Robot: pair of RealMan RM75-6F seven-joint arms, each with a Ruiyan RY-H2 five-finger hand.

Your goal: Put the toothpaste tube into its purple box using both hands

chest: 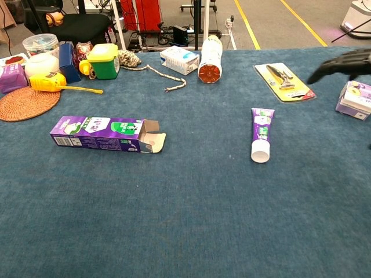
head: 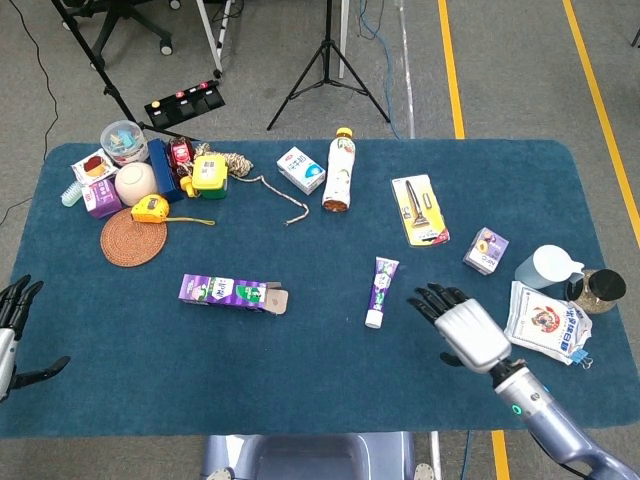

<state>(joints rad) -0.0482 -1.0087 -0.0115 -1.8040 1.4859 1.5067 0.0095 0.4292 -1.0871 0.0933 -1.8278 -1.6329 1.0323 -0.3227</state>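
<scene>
Left robot hand [head: 12,325] at near-left tabletop [head: 300,370] edge, fingers spread, holding nothing. Purple box [head: 230,292] left of centre, flap open toward toothpaste tube [head: 380,289]. Right robot hand [head: 458,325] just right of tube, fingers spread, holding nothing.

Right hand [head: 465,325], fingers spread, hovers near toothpaste tube [head: 380,290].

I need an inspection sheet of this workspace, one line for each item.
Surface: blue table cloth, flat.
Job's things: toothpaste tube lies outside; purple box lies with its flap open.
Clutter: woven mat, bottle, razor pack, rope.
Hands: right hand open beside the tube, not touching; left hand open at the table edge.
Cables: on the floor.
Surroundings: tripod, chair.
</scene>
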